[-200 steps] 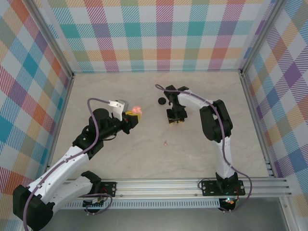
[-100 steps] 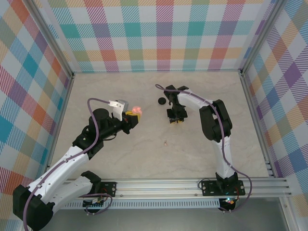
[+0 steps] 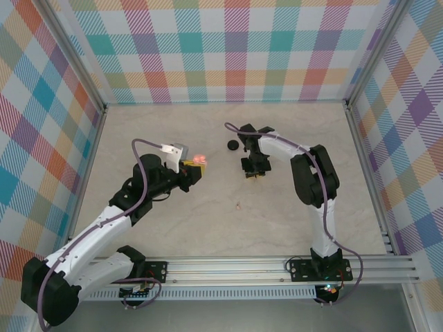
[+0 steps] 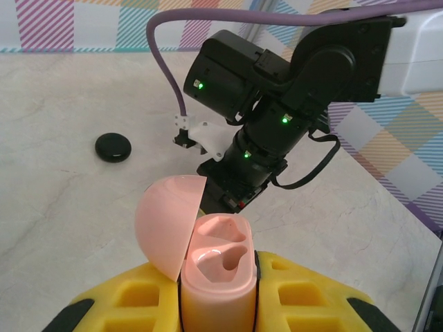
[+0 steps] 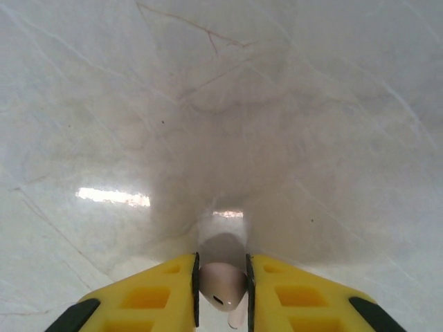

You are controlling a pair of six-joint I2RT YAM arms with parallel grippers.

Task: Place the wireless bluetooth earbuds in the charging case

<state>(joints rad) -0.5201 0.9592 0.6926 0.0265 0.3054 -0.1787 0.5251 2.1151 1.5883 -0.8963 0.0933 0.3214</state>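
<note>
**Both pincers loaded**

My left gripper [image 3: 192, 168] is clamped on the pink charging case [image 4: 216, 266], which sits lid-open at the bottom centre of its wrist view. My right gripper [image 3: 253, 171] pinches a pale pink earbud [image 5: 221, 283] at the bottom centre of its own view. A black puck [image 4: 113, 147] lies near the table's centre, slightly toward the back.

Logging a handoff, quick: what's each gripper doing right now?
Left gripper: shut on the open pink charging case.
Right gripper: shut on a pale pink earbud.
</note>
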